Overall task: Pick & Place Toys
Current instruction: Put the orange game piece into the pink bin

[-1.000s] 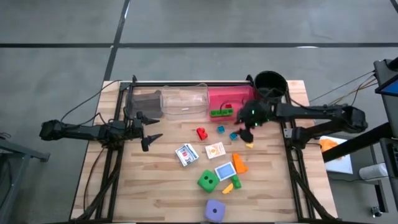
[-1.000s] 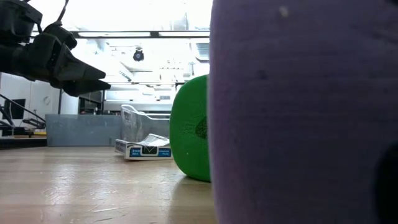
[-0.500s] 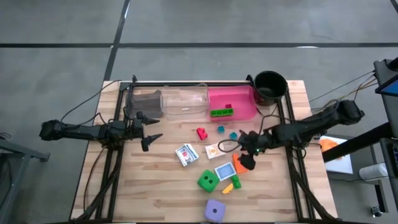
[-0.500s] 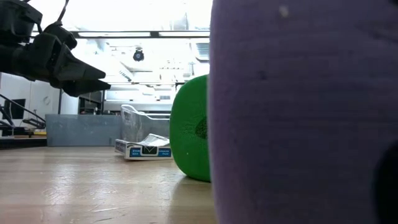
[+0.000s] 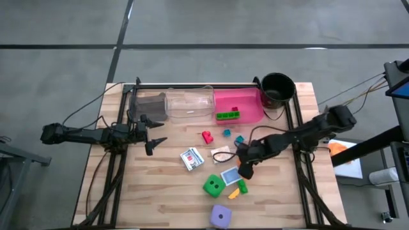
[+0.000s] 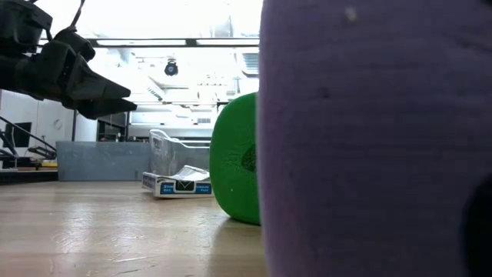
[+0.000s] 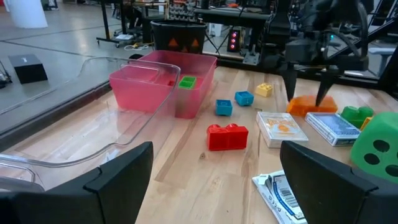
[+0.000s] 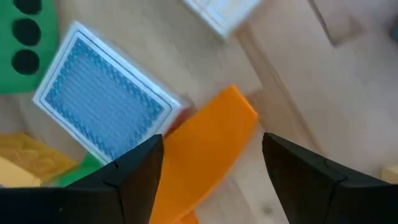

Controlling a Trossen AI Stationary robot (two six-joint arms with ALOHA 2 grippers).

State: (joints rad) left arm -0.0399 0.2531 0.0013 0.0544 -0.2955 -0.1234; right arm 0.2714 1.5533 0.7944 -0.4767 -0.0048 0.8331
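Observation:
The toys lie spread over the middle of the wooden table: a red brick point(image 5: 206, 136), two teal bricks point(image 5: 226, 133), white printed cards point(image 5: 191, 158), a green die point(image 5: 213, 186) and a purple die point(image 5: 221, 216). An orange brick point(image 8: 208, 146) lies flat beside a blue-backed card point(image 8: 102, 106). My right gripper point(image 5: 246, 163) hangs open just over the orange brick, pointing steeply down, one finger on each side of it; its fingertips point(image 7: 290, 93) stand clear of it. My left gripper point(image 5: 153, 135) waits open at the table's left side.
Along the far edge stand a grey tray point(image 5: 148, 105), a clear tray point(image 5: 190, 104) and a pink tray point(image 5: 246, 102) with a green brick point(image 5: 227, 115) in it. A round black pot point(image 5: 277, 86) stands at the far right corner. Yellow point(image 5: 234, 192) and green point(image 5: 243, 187) bricks lie near the green die.
My right gripper has swung away from the pink tray and the pot toward the table's near edge and somewhat left, sinking and rolling its wrist, and now hangs over the orange brick. The toys have stayed where they were.

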